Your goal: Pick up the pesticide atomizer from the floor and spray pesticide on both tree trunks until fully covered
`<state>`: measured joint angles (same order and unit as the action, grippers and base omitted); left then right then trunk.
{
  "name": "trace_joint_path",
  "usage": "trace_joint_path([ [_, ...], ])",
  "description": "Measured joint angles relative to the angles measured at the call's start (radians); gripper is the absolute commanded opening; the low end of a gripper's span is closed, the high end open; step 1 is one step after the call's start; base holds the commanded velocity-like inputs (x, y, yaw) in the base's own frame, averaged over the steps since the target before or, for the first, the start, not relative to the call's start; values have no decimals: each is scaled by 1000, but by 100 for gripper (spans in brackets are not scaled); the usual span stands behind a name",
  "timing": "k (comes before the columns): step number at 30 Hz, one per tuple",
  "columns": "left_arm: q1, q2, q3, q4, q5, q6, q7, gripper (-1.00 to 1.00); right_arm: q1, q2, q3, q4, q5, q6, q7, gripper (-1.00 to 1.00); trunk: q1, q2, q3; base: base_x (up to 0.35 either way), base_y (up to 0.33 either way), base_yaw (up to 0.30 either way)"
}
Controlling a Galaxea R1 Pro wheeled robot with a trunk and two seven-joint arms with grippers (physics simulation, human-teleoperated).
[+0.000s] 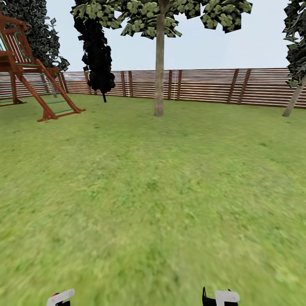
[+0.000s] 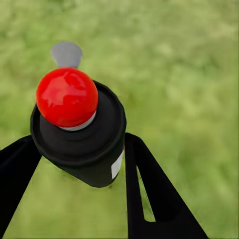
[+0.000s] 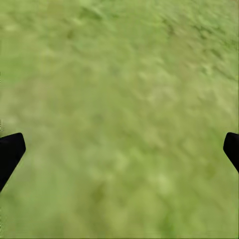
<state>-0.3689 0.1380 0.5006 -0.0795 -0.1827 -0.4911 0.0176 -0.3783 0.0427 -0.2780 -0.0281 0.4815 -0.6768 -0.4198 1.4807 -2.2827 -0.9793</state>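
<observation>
The pesticide atomizer, a small dark bottle with a round red top, sits between the black fingers of my left gripper, which is shut on its body. The top of that gripper shows at the head view's lower edge. My right gripper is open over bare grass with nothing between its tips, and it also shows low in the head view. Far ahead on the garden lawn stands a tree with a straight pale tree trunk. The stone floor is out of view.
A brown slat fence closes the back of the lawn. A red wooden play frame with a ladder stands at the far left, a dark narrow tree beside it. Another tree with a leaning pale trunk is at the far right.
</observation>
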Motion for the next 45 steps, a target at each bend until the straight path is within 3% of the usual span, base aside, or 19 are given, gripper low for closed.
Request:
trace_joint_path([
  [45,0,0,0,0,0,1,0,-100,0,0,0,0,0,0,0,100,0,0,0,338,3,0],
])
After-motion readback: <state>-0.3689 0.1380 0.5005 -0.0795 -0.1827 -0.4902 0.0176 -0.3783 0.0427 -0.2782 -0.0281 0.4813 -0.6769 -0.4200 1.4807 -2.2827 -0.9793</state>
